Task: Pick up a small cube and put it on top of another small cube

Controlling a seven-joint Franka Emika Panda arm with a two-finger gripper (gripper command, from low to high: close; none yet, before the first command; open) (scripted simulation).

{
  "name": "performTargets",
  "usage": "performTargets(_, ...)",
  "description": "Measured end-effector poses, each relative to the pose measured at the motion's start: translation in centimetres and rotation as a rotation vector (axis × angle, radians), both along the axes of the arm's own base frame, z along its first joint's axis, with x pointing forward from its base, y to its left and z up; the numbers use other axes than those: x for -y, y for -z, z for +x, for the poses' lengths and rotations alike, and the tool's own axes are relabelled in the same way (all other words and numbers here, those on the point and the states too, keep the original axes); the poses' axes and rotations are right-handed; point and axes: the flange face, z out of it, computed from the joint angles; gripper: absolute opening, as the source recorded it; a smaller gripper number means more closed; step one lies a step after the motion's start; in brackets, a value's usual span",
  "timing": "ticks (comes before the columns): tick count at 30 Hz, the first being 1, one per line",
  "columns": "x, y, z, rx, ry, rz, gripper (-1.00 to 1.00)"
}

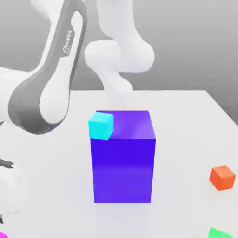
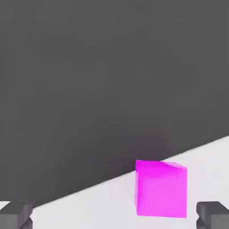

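A magenta small cube (image 2: 161, 188) rests on the white table near its edge, in front of my gripper (image 2: 114, 217) and a little to one side of its middle. The dark fingertips (image 2: 16, 214) stand far apart with nothing between them, so the gripper is open. In the exterior view a sliver of the magenta cube (image 1: 2, 235) peeks in at the bottom left corner. A cyan small cube (image 1: 101, 125) shows against the upper left corner of a big blue block (image 1: 123, 167); whether it rests on the block I cannot tell. An orange small cube (image 1: 222, 177) lies at the exterior view's right.
The big blue block stands tall in the middle of the white table (image 1: 186, 111). A green cube (image 1: 219, 233) is cut off at the bottom right. The white and grey arm (image 1: 51, 79) reaches across the exterior view's left. Beyond the table edge lies dark floor (image 2: 112, 80).
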Motion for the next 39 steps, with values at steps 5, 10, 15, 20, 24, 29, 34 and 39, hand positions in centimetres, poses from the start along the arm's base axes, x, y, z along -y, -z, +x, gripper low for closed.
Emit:
performTargets(5, 1.0, 8.0, -0.6, -0.03, 0.012, -0.001, -1.0)
performTargets(10, 1.0, 8.0, -0.6, -0.03, 0.012, 0.001, -1.0)
performTargets(15, 1.1, 4.2, -0.6, -0.03, 0.012, 0.0, -1.0)
performTargets(20, -9.8, 1.6, 3.2, -0.033, -0.272, 0.011, -1.0)
performTargets(24, -19.8, 0.7, 4.7, -0.034, -0.525, 0.014, -1.0)
performTargets(29, -32.4, -0.7, 3.9, -0.033, -0.848, 0.008, -1.0)
performTargets(34, -44.9, 0.9, 1.1, -0.029, -1.184, -0.009, -1.0)
performTargets(39, -47.4, 2.4, 0.4, -0.029, -1.252, -0.015, 1.0)
